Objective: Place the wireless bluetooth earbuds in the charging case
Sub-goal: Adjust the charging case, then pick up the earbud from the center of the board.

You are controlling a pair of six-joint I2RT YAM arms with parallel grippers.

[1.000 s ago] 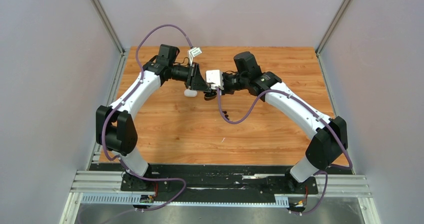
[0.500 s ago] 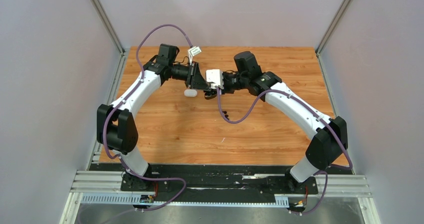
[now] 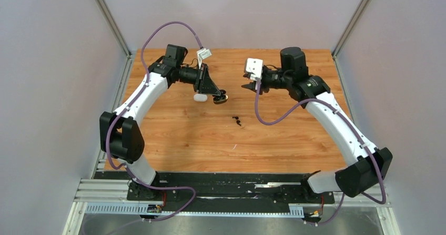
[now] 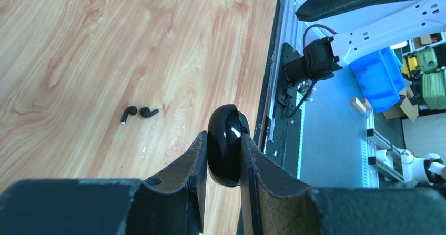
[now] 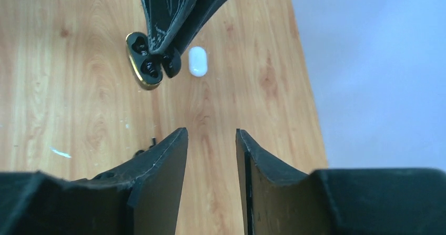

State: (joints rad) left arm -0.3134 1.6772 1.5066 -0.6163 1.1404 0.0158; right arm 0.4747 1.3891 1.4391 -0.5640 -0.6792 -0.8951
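Observation:
My left gripper (image 3: 219, 94) is shut on a glossy black charging case (image 3: 223, 96) and holds it above the table's back middle; the left wrist view shows the case (image 4: 226, 156) pinched between the fingers. In the right wrist view the case (image 5: 143, 62) is open, with a gold rim and dark wells. Two black stemmed earbuds (image 3: 237, 121) lie on the wood, also in the left wrist view (image 4: 139, 112). My right gripper (image 3: 245, 87) is open and empty, to the right of the case and apart from it. No white earbuds are in view.
A white pill-shaped closed case (image 3: 200, 97) lies on the wooden table (image 3: 273, 135) just left of the held case, also in the right wrist view (image 5: 198, 61). Grey walls enclose the table at the left, back and right.
My right gripper has drawn back to the right, away from the held case it was against, and the arm has swung outward. The left arm and case have stayed put.

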